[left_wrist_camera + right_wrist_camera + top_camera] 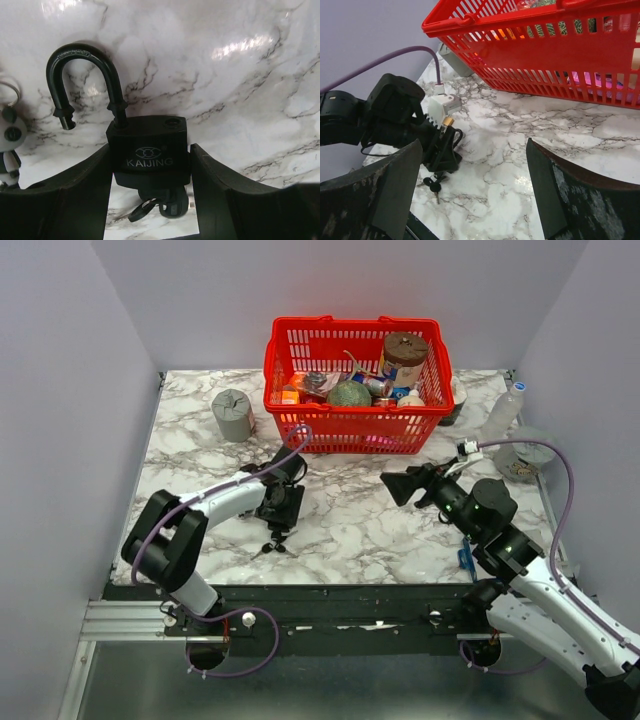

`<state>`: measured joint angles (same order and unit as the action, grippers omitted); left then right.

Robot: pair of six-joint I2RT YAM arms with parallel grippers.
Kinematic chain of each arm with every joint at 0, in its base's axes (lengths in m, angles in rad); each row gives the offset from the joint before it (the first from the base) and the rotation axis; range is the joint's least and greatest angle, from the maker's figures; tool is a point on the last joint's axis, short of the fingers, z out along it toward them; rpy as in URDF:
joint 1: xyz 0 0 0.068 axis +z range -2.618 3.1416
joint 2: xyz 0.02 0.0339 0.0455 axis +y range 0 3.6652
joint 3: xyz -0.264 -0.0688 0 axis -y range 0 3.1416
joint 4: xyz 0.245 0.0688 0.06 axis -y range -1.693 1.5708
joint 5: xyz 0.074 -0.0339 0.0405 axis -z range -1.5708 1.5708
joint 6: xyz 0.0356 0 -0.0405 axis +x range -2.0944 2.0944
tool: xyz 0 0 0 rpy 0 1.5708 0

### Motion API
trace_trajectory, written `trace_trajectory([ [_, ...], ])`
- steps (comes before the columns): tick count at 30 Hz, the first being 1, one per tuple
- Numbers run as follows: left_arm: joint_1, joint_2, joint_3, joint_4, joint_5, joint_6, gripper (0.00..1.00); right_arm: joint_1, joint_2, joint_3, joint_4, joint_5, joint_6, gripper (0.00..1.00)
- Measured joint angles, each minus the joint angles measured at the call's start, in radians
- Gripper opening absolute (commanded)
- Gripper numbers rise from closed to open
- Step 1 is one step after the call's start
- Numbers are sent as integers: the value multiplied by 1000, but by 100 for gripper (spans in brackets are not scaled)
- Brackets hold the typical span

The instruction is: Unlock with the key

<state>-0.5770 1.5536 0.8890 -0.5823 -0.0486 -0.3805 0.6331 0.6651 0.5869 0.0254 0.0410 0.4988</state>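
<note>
Left gripper (pixel 150 150) clamped on padlock (pixel 148 137) body; shackle (pixel 77 50) popped free, so unlock looks done. Key (pixel 161 206) sits under body, between those fingers (pixel 75 192). Right gripper (pixel 472 145) wide, empty, well apart. Next: probably just release.

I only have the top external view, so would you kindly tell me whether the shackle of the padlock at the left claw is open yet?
Observer: Yes. In the left wrist view the shackle of the black padlock is raised, with one leg free of the body.
Operator: Thank you. And where exactly is the key?
Observer: The key bunch sits right under the padlock's underside, while the left claw grips the body on both sides. I cannot tell whether a blade is in the keyhole.
</note>
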Motion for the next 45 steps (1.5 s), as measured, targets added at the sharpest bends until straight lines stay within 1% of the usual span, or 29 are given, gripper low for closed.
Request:
trace_trajectory([
  [5,24,108,114,-6,-7,47,0,0,-28,0,-18,13,-14,94],
  [9,55,154,164,-2,-15,80,0,0,-54,0,-35,34,-29,95],
  [14,88,191,206,-6,-19,117,0,0,-68,0,-47,51,-37,95],
  [20,97,225,249,-35,-19,155,0,0,-53,0,-52,52,-39,95],
  [28,116,243,270,-43,-18,177,1,0,-46,-2,-58,52,-39,96],
  [29,116,246,275,-48,-18,177,5,0,-46,-2,-58,52,-39,96],
  [30,116,248,277,-49,-18,178,16,0,-46,-3,-58,52,-39,96],
  [32,117,248,278,-50,-18,179,30,0,-47,-5,-58,52,-39,96],
  [33,117,248,279,-50,-18,179,41,0,-47,-7,-58,52,-39,96],
  [35,117,248,279,-50,-18,179,48,-1,-47,-10,-59,52,-38,96],
  [36,117,248,279,-50,-18,179,55,0,-47,-10,-59,52,-38,96],
  [38,117,247,279,-50,-18,179,62,-1,-48,-11,-60,52,-38,96],
  [39,117,246,278,-49,-18,179,68,0,-49,-12,-61,52,-38,96],
  [42,118,244,277,-48,-19,181,78,0,-49,-12,-62,52,-38,96],
  [45,121,243,268,-29,-23,192,86,0,-49,-12,-66,53,-38,96],
])
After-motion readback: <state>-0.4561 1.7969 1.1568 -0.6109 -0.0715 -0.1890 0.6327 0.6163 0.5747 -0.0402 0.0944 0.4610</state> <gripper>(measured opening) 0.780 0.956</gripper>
